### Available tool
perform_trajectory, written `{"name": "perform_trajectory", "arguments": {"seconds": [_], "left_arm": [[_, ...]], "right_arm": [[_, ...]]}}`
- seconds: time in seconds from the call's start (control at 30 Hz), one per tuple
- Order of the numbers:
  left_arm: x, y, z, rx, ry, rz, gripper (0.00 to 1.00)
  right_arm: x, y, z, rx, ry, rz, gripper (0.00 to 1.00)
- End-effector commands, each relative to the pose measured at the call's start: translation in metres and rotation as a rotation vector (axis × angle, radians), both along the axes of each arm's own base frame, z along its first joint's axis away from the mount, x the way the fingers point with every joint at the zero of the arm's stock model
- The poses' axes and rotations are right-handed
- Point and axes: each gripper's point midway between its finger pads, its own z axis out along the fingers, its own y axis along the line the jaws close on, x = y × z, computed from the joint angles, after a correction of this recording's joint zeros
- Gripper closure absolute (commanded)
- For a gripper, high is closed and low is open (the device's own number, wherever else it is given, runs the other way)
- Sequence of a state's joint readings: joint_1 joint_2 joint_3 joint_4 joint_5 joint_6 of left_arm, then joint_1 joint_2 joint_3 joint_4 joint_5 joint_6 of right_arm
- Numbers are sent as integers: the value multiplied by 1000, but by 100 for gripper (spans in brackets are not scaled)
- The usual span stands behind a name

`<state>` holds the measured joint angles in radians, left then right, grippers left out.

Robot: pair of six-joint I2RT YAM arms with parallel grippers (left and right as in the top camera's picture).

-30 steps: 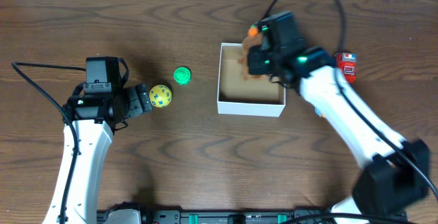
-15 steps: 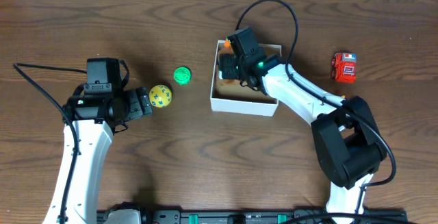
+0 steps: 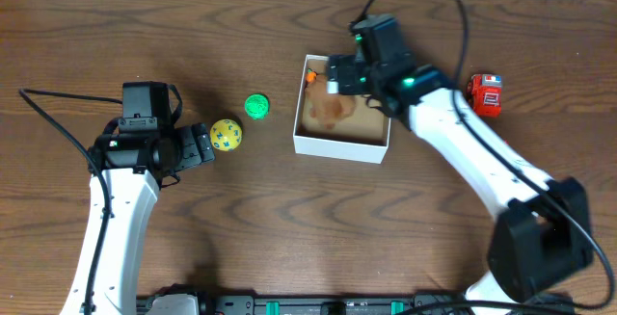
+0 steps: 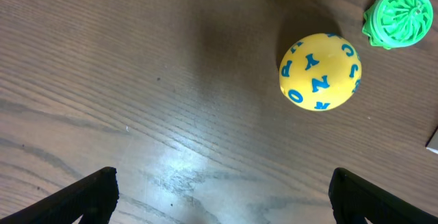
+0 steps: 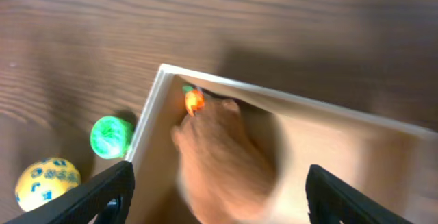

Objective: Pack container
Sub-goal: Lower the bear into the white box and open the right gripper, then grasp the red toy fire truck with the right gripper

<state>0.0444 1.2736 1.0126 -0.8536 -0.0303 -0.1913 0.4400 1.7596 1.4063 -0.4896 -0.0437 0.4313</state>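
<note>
1. The container [image 3: 337, 146] sits on the table at mid-far centre, under the right arm. It is a square white cardboard box with low walls, an open top and a matte tan-brown floor. In the right wrist view [image 5: 301, 101] one corner points toward the camera.
2. In the container's far-left corner is one small orange toy [image 3: 310, 77], rounded and glossy [image 5: 194, 101], with a green bit beside it, up against the wall.
3. A brown plush toy lies on the container floor. It is blurred in the wrist view [image 5: 226, 162].
4. The right gripper [image 3: 339, 74] hangs over the container's far edge. Its fingers are spread wide at the frame edges [image 5: 219, 176], with nothing between them.
5. A green disc toy [image 3: 255, 106] lies near the container, to its left. It is round ribbed plastic with spokes [image 4: 398, 16].
6. A yellow ball [image 3: 226, 134] lies further left of the container, smooth with blue letters printed all over [image 4: 319, 71].
7. The left gripper [image 3: 198, 144] is well left of the container, just beside the ball. Its jaws are apart and empty [image 4: 222, 190], and the ball is ahead of them, not between.
8. A red toy truck [image 3: 486, 94] sits to the right of the container, beyond the right arm.
9. The table [image 3: 289, 219] is dark brown wood with visible grain.
</note>
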Motion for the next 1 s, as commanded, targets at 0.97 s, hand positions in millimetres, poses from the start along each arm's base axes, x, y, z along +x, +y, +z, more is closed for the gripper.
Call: {"name": "perform_trajectory", "arguments": {"seconds": [0.97], "left_arm": [[-1,3,-1,4,10,21,2]], "right_arm": [[11,-304,-125,-210,343,-487,12]]}}
